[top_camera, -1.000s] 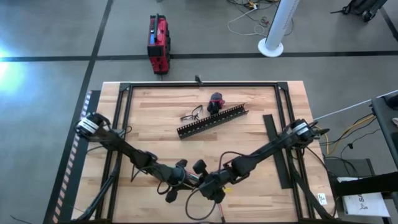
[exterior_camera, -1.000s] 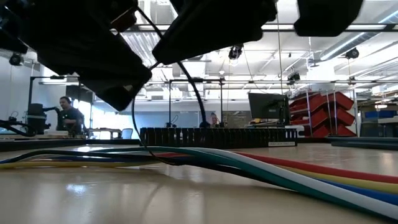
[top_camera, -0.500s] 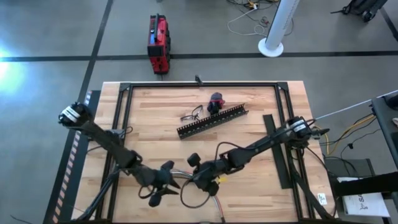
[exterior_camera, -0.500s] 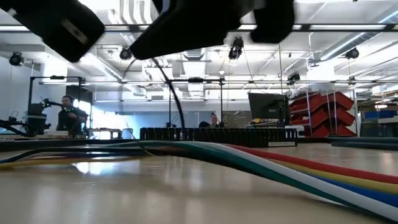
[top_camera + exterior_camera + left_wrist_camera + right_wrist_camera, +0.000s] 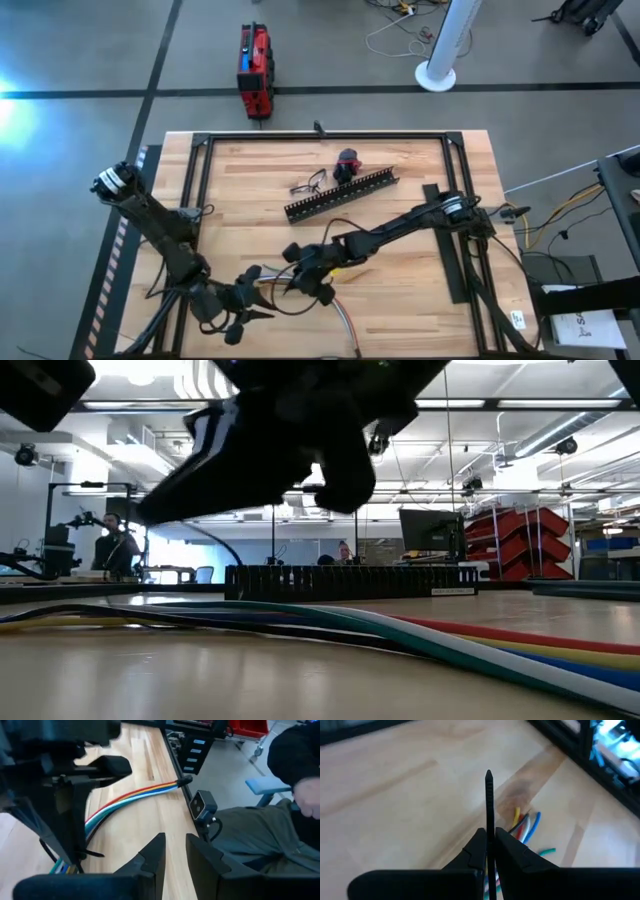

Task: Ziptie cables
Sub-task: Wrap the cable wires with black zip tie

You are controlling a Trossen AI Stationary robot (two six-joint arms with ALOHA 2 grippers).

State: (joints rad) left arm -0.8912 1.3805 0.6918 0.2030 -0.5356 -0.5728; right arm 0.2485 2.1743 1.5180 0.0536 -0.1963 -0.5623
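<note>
The cables (image 5: 135,800), a bundle of green, white, blue, red and yellow wires, lie on the wooden table near its near edge (image 5: 342,318) and run across the low view (image 5: 480,640). Their loose ends (image 5: 525,827) show beyond my right gripper. My right gripper (image 5: 292,282) hangs over the bundle at the table's near middle, shut on the ziptie (image 5: 489,805), a thin black strip. My left gripper (image 5: 260,302) is just left of it. Its fingers (image 5: 175,852) stand a little apart over bare wood with nothing between them. My right gripper pinches the ziptie between its two fingers (image 5: 476,847). The strip (image 5: 489,832) runs along the fingers and sticks straight out past their tips, its free end (image 5: 488,774) clear of the table. The fingers slant down from the table's right side.
A black slotted duct (image 5: 340,195), a red-and-black lump (image 5: 347,160) and a pair of eyeglasses (image 5: 308,185) lie at the far middle. A flat black strip (image 5: 445,240) lies at the right. A seated person (image 5: 260,830) and a small camera (image 5: 202,805) are past the near edge.
Both grippers have gone toward the table's left edge, my left gripper ahead of my right. My right gripper has also drawn a little away from the near edge, uncovering the bundle's curve on the wood behind it.
</note>
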